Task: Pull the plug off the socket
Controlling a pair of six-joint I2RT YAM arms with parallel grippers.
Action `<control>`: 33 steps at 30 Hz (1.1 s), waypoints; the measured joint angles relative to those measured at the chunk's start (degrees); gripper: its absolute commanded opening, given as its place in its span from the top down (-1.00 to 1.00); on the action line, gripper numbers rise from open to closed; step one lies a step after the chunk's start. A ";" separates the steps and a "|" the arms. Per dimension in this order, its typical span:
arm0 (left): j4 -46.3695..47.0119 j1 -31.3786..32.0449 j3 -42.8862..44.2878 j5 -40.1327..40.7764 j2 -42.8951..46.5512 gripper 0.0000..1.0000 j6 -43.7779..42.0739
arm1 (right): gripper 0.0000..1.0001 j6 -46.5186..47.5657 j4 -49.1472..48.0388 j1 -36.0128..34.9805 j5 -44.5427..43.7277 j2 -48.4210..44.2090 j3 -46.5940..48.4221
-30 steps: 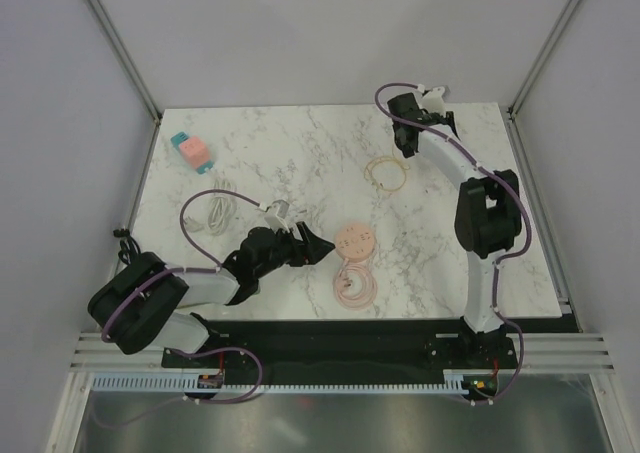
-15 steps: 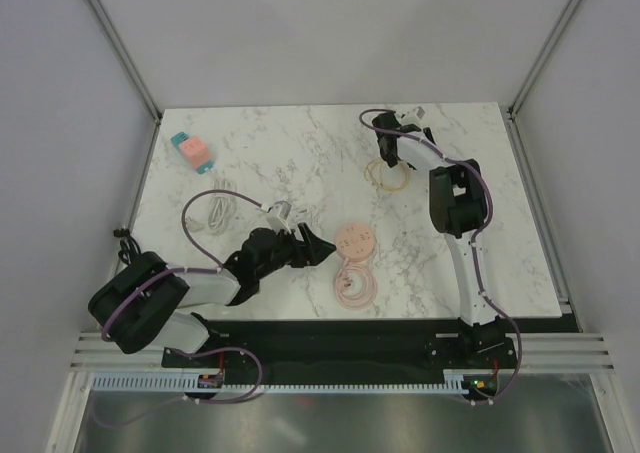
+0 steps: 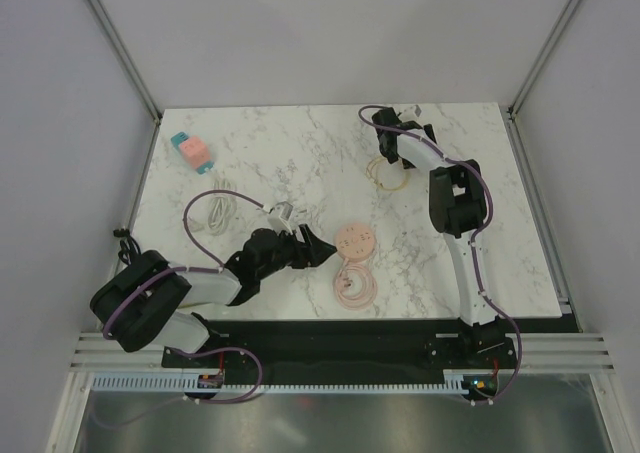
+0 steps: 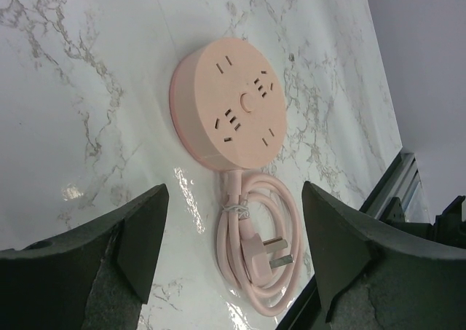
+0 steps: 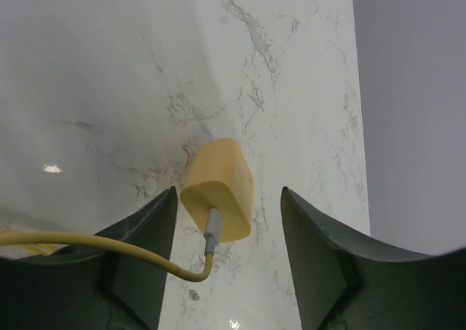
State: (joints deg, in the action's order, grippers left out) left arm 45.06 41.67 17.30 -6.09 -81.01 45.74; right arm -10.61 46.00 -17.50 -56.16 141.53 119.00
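Near edge: your left gripper [image 3: 322, 249] hangs wide open just beside the pink socket [image 4: 233, 108], whose slots are bare. Farther out, your right gripper [image 5: 227, 199] has swung in from the far corner. Its fingers have parted, and the yellow plug [image 5: 218, 188] lies loose between them. Judgement: pull complete. White marble table [image 3: 260, 163], plain grey walls [image 3: 300, 33].

In the right wrist view the yellow cable [image 5: 87, 240] runs out past the left edge, and the right fingers [image 5: 138, 264] are cut off at the bottom. The yellow plug [image 5: 218, 188] lies with its pins out of sight. From above, that plug cannot be made out under the end of the right arm [image 3: 424, 154]. The left fingers [image 4: 135, 242] are cropped by the bottom edge of their own view. A small white object [image 3: 281, 212] on the surface [image 3: 300, 143] is too small to identify.
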 measured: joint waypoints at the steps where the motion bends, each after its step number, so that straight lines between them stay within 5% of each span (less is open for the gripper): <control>1: 0.00 0.11 0.00 0.00 0.00 -0.61 -0.02 | -0.48 -0.02 0.07 -0.02 0.48 0.00 0.07; 10: -0.50 1.51 0.50 0.81 0.00 -0.59 -0.98 | -0.95 -0.37 2.34 -1.86 4.07 -0.66 -0.11; 20: -15.13 8.33 7.85 8.20 2.47 -0.61 -3.48 | -0.95 -3.61 4.70 -3.65 10.80 -13.77 -11.61; 28: -34.80 13.62 10.19 13.46 20.85 -0.64 -3.56 | -0.95 -5.92 1.77 -4.35 20.20 -29.05 -26.64; 33: -47.39 13.70 10.19 16.39 33.33 -0.68 -3.23 | -0.95 -7.21 -3.02 -12.17 31.34 -40.83 -41.51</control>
State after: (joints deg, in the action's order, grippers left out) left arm -2.33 55.37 27.49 10.31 -47.68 42.50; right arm -17.82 42.98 -29.67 -24.82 100.71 77.49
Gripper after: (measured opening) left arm 0.826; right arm 0.975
